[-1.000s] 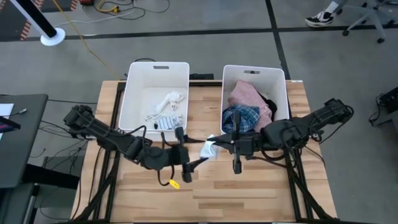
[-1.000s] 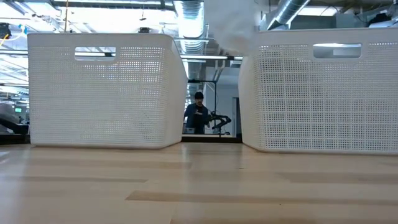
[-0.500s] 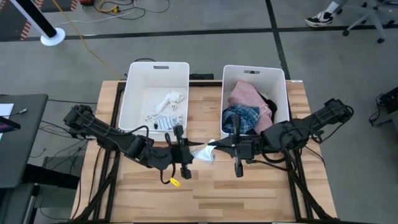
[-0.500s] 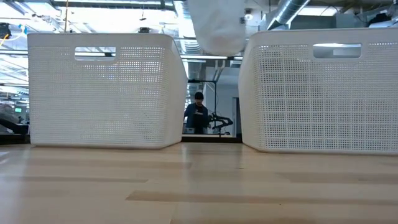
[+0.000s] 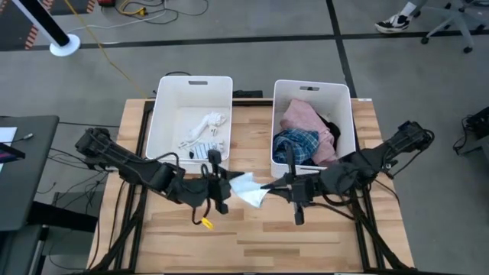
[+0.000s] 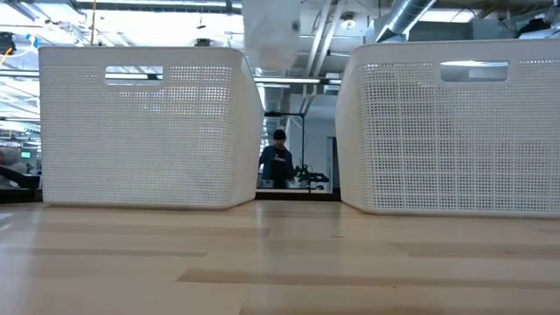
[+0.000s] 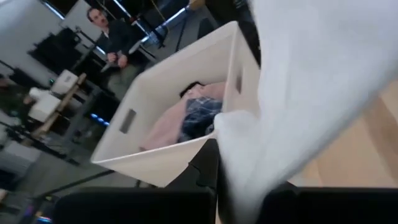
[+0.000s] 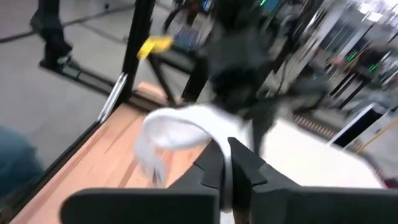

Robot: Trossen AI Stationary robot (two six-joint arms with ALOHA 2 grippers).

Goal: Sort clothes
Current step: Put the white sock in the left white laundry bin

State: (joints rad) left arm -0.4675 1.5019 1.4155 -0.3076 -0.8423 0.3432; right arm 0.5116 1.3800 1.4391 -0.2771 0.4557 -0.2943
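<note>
A small white sock [image 5: 246, 189] hangs in the air above the table between the two white tubs, with both grippers on it. It shows at the top of the low view as the white sock [image 6: 273, 31]. My left gripper [image 5: 225, 187] is shut on its left end and my right gripper [image 5: 270, 186] on its right end. The left tub [image 5: 191, 85] holds white and striped socks [image 5: 202, 137]. In the right tub [image 5: 312, 90] lie pink [image 5: 302, 114], blue plaid [image 5: 296, 145] and black clothes. My left gripper pinches the sock's left end [image 7: 244, 177] between its two fingers, coming in level from the table's left. The cloth spreads out beyond the fingers, lifted clear of the table. My right gripper pinches the sock's right end [image 8: 226, 163] between its two fingers [image 8: 208, 168], level from the table's right. The sock arches slack beyond them, clear of the table.
The tubs stand side by side at the far half of the table with a gap between them. A small yellow thing [image 5: 206, 223] lies by the left arm. Bare wood [image 5: 252, 237] lies along the near edge. A person [image 6: 278, 157] stands in the room behind.
My left gripper has shut on the white sock's left end. The sock, still held by my right gripper, has gone toward the table's left, staying clear of the table. My right gripper has shifted a little toward the near edge.
</note>
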